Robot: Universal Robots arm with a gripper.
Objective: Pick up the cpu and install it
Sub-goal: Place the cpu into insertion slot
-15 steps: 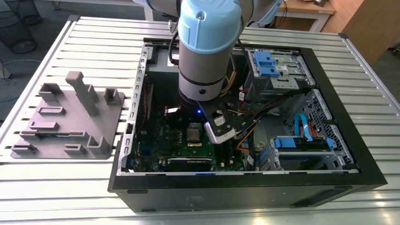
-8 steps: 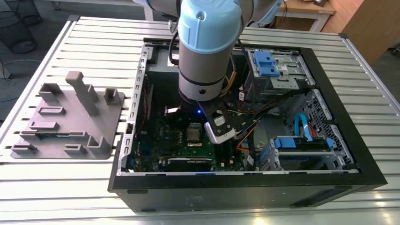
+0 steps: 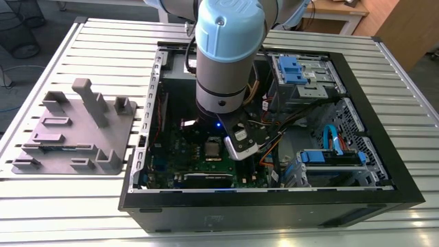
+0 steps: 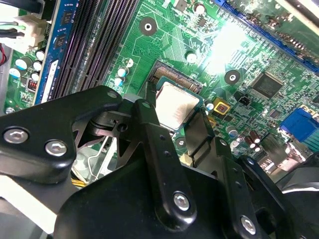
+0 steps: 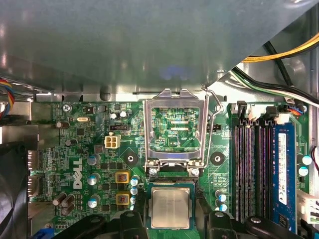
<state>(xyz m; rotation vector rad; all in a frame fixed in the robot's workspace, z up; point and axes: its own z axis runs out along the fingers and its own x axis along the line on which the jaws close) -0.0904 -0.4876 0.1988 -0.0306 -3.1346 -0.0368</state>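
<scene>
Two fingers (image 4: pixel 149 134) pinch the cpu (image 4: pixel 174 105) over the open socket (image 4: pixel 175 75) below them; I think seating needs a flat drop.

cpu (image 5: pixel 170 207) beside frame (image 5: pixel 174 157); inside case (image 3: pixel 274 206)

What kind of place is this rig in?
Probably a robotics lab bench for PC assembly trials: an open black desktop computer case lies on a ribbed silver metal table, a grey plastic parts fixture sits beside it, and a wooden desk stands behind.
</scene>
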